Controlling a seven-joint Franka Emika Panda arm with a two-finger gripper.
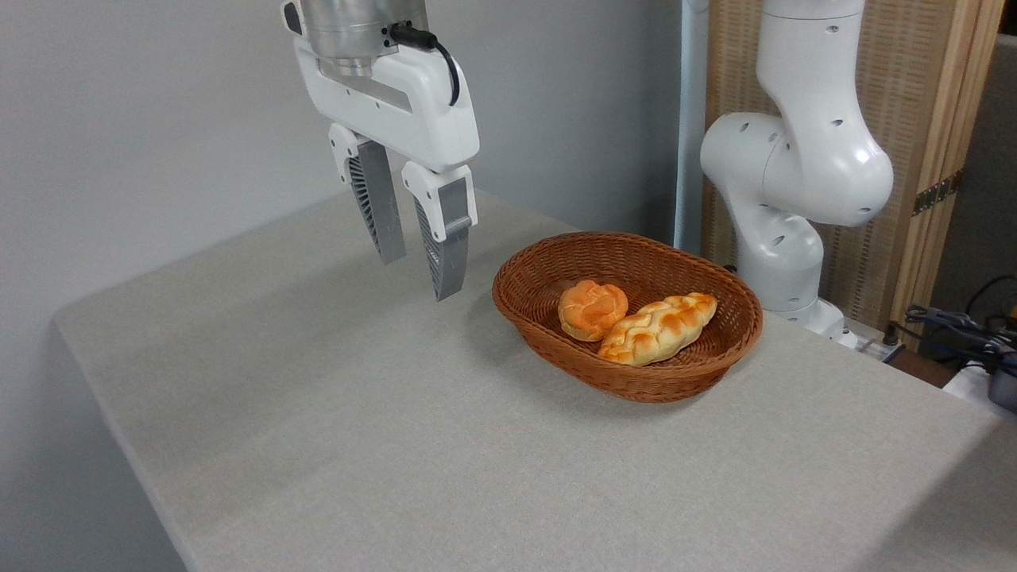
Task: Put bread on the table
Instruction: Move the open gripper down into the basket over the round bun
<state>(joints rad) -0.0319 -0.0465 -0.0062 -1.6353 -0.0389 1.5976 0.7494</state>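
Note:
The bread (592, 308), a small round orange-golden bun with a knotted top, lies inside the brown woven basket (548, 262) on the left side of its bowl. It touches a longer, paler braided loaf (658, 327) beside it. My gripper (419, 278) hangs in the air to the left of the basket, above the light grey table (334, 413). Its two grey ribbed fingers point down with a gap between them and nothing in it, so it is open.
The basket stands at the table's back right. The white arm base (786, 199) rises behind it, with a wooden panel and cables (961, 330) at the far right. A grey wall runs behind the table's left and rear edges.

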